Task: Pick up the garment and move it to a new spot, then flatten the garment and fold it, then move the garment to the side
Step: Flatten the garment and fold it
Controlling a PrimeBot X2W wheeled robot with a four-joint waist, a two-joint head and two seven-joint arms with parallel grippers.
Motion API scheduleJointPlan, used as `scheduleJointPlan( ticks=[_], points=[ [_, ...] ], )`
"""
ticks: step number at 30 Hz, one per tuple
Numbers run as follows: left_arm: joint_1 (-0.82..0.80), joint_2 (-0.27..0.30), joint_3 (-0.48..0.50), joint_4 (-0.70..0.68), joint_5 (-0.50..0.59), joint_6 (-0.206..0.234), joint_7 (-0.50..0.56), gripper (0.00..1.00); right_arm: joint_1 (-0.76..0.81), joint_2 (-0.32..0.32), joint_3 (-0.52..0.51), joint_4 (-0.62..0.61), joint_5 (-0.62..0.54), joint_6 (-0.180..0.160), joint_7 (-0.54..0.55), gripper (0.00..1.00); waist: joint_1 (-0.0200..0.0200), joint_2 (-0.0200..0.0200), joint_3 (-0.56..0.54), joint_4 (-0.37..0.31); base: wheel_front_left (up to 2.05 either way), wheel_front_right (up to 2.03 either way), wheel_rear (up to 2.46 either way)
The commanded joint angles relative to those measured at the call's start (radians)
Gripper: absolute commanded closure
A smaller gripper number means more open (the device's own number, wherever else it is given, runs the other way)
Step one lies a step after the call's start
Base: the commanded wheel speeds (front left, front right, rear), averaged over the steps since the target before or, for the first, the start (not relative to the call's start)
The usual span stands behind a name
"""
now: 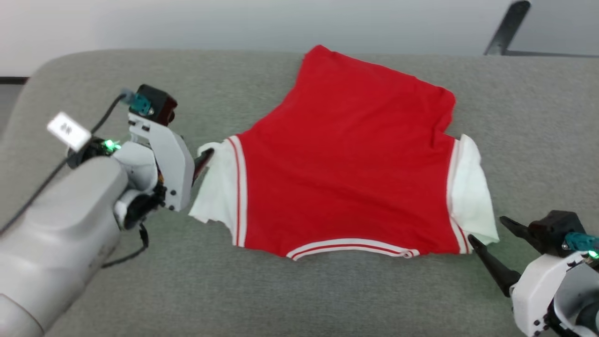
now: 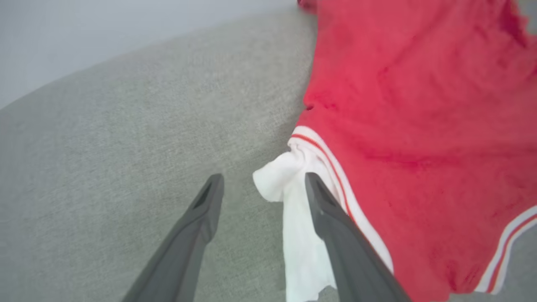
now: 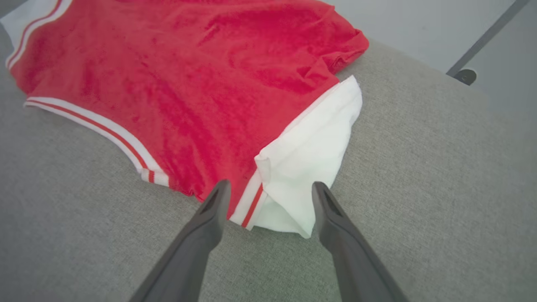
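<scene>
Likely a robot lab or test room, can't tell for sure. Wide grey fabric-covered padded table [image 1: 327, 290] with rounded corner, bare pale floor [image 3: 419, 25] beyond it, dark metal stand leg [image 1: 507, 28] on a round foot.

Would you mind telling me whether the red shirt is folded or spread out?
Spread out: the shirt lies open on the grey cushion, a white sleeve showing at each side.
</scene>
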State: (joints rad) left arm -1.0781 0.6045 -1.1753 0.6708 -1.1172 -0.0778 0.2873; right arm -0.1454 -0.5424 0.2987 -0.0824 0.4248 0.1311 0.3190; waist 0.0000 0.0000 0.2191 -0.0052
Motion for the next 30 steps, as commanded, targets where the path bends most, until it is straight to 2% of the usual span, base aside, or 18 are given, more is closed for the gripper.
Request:
scheduleJointPlan(
  ticks=[1,6,12,20,28,30],
  points=[
    [0.031,-0.005,0.013,-0.016,0.009,0.02,-0.059,0.0,-0.021,-0.029,0.02,0.004,0.013,-0.001,0.025,0.0,0.0,0.0,-0.028,0.046,0.0,0.0,0.0],
    [0.123,-0.013,0.057,-0.091,0.034,0.111,-0.286,0.0,-0.076,-0.113,0.075,0.02,0.058,-0.001,0.106,0.0,0.0,0.0,-0.04,0.099,0.0,0.0,0.0],
    [0.232,0.006,0.088,-0.212,0.038,0.214,-0.433,0.0,-0.118,-0.177,0.118,0.053,0.097,-0.001,0.167,0.0,0.0,0.0,-0.04,0.157,0.0,0.0,0.0],
    [0.352,0.075,0.127,-0.403,0.006,0.328,-0.494,0.0,-0.144,-0.211,0.148,0.096,0.118,-0.001,0.176,0.0,0.0,0.0,-0.02,0.193,0.0,0.0,0.0],
    [0.411,0.158,0.156,-0.551,-0.009,0.406,-0.504,0.0,-0.153,-0.21,0.146,0.133,0.108,-0.001,0.166,0.0,0.0,0.0,0.011,0.195,0.0,0.0,0.0],
    [0.418,0.17,0.163,-0.574,-0.013,0.416,-0.506,0.0,-0.153,-0.209,0.153,0.136,0.105,-0.001,0.167,0.15,0.0,0.0,0.016,0.193,0.0,0.0,0.0]
  ],
)
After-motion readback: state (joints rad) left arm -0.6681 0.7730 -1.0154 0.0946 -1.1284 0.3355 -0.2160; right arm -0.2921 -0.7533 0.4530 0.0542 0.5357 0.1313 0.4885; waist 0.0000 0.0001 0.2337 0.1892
